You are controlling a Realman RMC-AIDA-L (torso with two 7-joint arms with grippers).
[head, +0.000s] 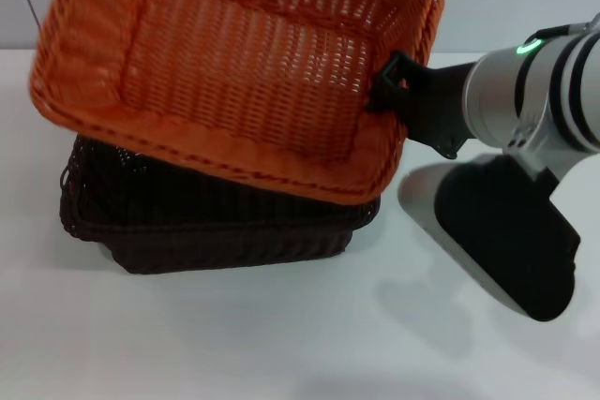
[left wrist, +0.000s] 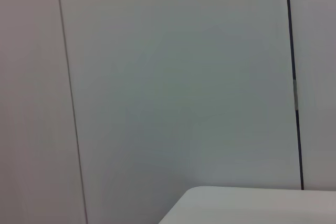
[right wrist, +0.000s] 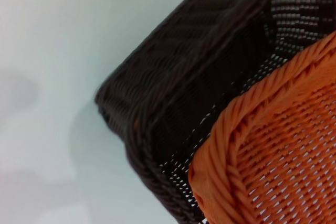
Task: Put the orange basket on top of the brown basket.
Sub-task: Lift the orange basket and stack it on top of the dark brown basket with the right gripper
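The orange basket (head: 234,63) is held tilted above the brown basket (head: 206,222), which stands on the white table. The orange basket covers most of the brown one; its near edge hangs just over the brown rim, and I cannot tell whether they touch. My right gripper (head: 389,86) is shut on the orange basket's right rim, one black finger hooked over the braid. The right wrist view shows the orange rim's corner (right wrist: 262,156) over the brown basket's corner (right wrist: 173,108). My left gripper is out of view; its wrist view shows only a wall and a table corner.
The white table (head: 281,344) extends in front of and to the right of the baskets. My right arm's grey and black links (head: 506,231) hang over the table to the right. A table corner (left wrist: 252,205) and wall panels show in the left wrist view.
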